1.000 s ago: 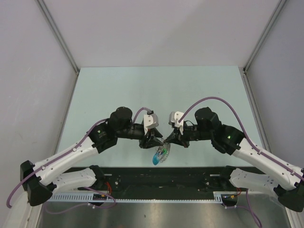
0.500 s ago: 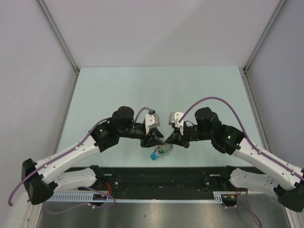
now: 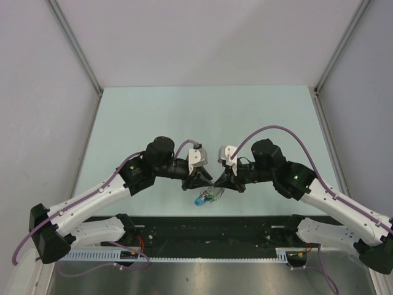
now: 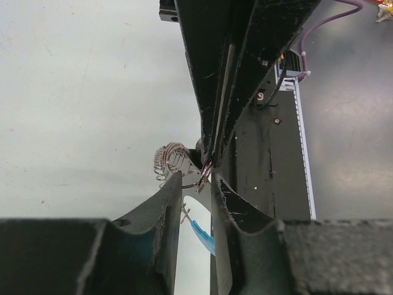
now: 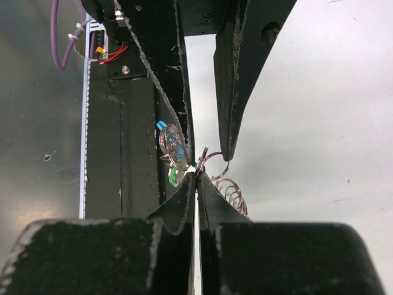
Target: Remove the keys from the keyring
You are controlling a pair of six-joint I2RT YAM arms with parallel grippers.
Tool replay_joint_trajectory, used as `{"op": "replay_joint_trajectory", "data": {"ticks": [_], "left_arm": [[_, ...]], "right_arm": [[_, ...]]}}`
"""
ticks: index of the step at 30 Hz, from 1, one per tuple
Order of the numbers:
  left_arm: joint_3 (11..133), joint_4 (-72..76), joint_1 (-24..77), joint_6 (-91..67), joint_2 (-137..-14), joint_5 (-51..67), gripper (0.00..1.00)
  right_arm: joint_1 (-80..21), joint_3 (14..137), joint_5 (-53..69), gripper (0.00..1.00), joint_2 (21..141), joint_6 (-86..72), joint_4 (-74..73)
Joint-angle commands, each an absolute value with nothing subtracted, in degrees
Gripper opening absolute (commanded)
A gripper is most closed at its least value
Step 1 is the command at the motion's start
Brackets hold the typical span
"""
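Right gripper (image 5: 196,176) is pinched on the keyring (image 4: 201,177). Left gripper (image 4: 196,182) straddles it, can't tell if it's biting. Keys (image 3: 210,196) hang beside the fingertips. Probably light, stiff, slippery, so I'd grab a flat blade.

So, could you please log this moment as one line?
phase: working ring | left gripper: straddling keyring, jaws narrowly apart | right gripper: shut on keyring | keys: below grippers, not yet off
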State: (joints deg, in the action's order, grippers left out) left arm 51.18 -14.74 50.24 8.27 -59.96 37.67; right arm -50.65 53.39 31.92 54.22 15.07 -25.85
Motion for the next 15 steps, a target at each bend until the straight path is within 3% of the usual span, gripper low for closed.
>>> {"op": "replay_joint_trajectory", "data": {"ticks": [1,15], "left_arm": [[53.09,-15.12,50.19,11.33,-60.12,42.27,0.32],[53.26,-15.47,50.19,12.39,-61.52,43.59,0.29]], "right_arm": [[-50.98,56.69,33.31,0.00,53.97,14.94,-21.62],[-51.06,56.69,33.49,0.00,53.79,15.21,-21.53]]}}
